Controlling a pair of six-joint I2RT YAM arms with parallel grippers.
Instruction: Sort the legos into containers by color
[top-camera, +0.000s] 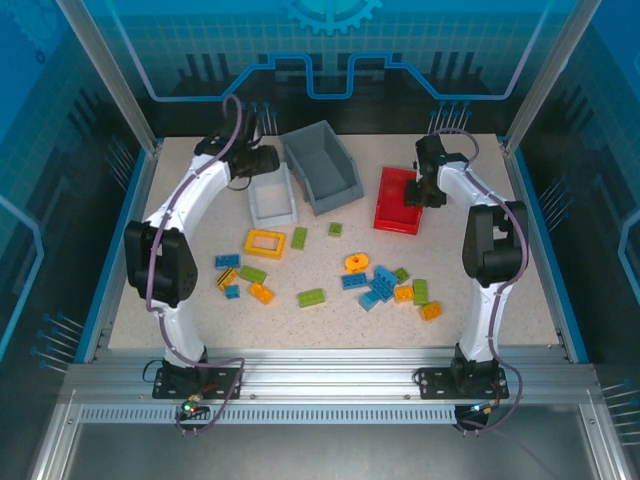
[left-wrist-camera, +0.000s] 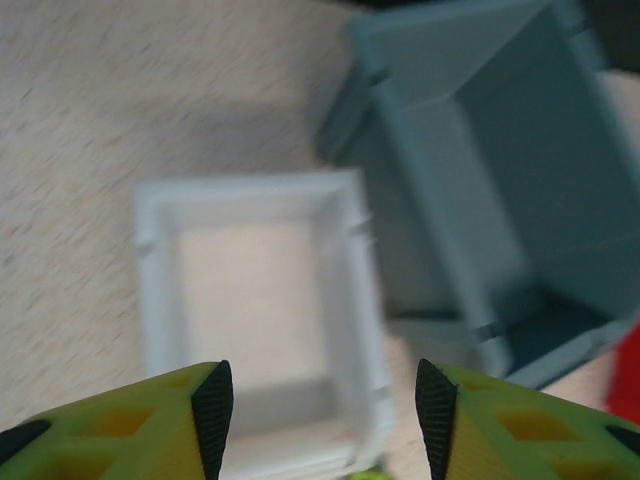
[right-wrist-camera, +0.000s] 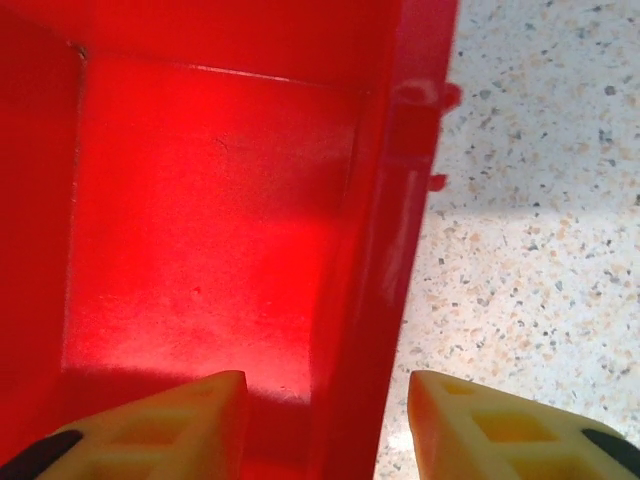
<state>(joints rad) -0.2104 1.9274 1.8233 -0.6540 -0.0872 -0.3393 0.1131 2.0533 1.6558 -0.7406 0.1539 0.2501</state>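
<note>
Right, the left claw (left-wrist-camera: 323, 400) hangs over the white bin (left-wrist-camera: 160, 300) and the right claw (right-wrist-camera: 327, 400) over the edge of the red bin (right-wrist-camera: 385, 200). Both have their jaws parted, the left's with nothing between them and the right's with the red bin's rim between them, which reads to me as drop-off spots for two colours. The legos (top-camera: 311, 297) lie scattered nearer the arm bases on the speckled worktop (top-camera: 330, 328), the grey bin (top-camera: 320, 165) sits between the other two, and blue panels (top-camera: 330, 50) wall it all in.
</note>
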